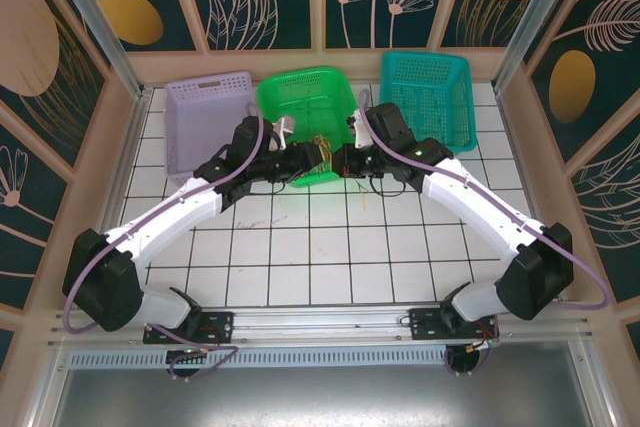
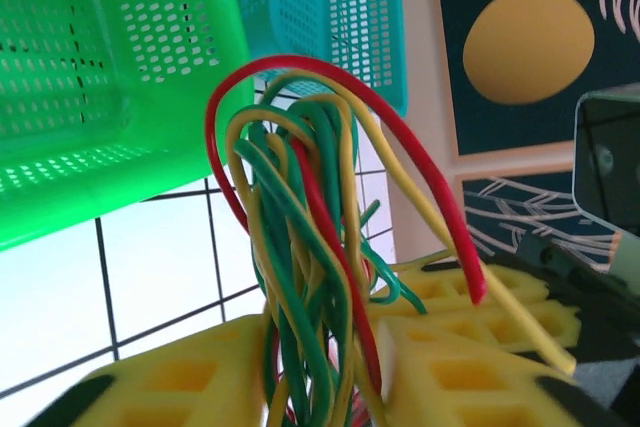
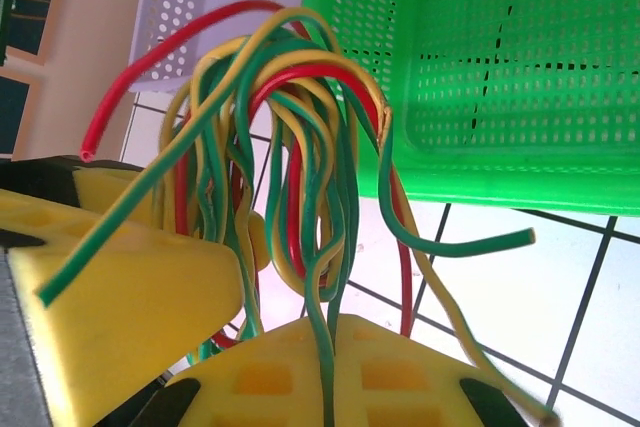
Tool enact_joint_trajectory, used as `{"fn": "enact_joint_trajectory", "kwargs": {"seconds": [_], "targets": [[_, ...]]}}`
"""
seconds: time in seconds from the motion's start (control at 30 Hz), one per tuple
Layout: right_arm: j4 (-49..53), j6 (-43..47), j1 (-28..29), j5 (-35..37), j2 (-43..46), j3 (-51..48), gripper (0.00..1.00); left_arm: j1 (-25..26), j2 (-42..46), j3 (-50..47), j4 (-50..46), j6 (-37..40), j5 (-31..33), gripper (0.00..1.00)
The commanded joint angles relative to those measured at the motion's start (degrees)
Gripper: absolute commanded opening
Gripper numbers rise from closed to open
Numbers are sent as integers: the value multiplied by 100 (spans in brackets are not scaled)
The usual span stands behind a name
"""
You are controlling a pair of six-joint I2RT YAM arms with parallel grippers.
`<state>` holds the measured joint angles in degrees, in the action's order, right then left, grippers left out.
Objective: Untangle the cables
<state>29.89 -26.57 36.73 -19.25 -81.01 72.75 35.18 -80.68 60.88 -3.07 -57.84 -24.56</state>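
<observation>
The cables (image 1: 322, 150) are a tangled bunch of green, yellow and red wires hanging between both grippers, just in front of the green basket (image 1: 300, 97). In the left wrist view, my left gripper (image 2: 322, 362) has its yellow fingers (image 2: 180, 377) pressed against the bunch of cables (image 2: 300, 207), which loops upward. In the right wrist view, my right gripper (image 3: 327, 362) is shut on a green cable that runs down between its fingers (image 3: 420, 377). The rest of the cables (image 3: 290, 147) arch above. The two grippers (image 1: 312, 159) (image 1: 346, 161) nearly touch.
Three baskets stand along the back: purple (image 1: 205, 117), green, and teal (image 1: 425, 87). The white tiled table (image 1: 320, 247) lies open in front of the arms. Loose cable ends (image 3: 500, 240) stick out sideways toward the green basket's wall (image 3: 520, 77).
</observation>
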Motion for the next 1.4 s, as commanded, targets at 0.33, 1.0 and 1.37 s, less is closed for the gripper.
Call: {"fn": "enact_joint_trajectory", "kwargs": {"seconds": [0.33,1.0,1.37], "targets": [[-71,-144,-492,-288,651,240,43,5,4,138,413,440,-632,0],[-1534,-350,-1716,-3085,902,-1328,65,2,-796,980,651,924,-2208,0],[-2256,-703,-1665,-3107,520,-1365,43,1,-878,1031,791,770,-2472,0]]}}
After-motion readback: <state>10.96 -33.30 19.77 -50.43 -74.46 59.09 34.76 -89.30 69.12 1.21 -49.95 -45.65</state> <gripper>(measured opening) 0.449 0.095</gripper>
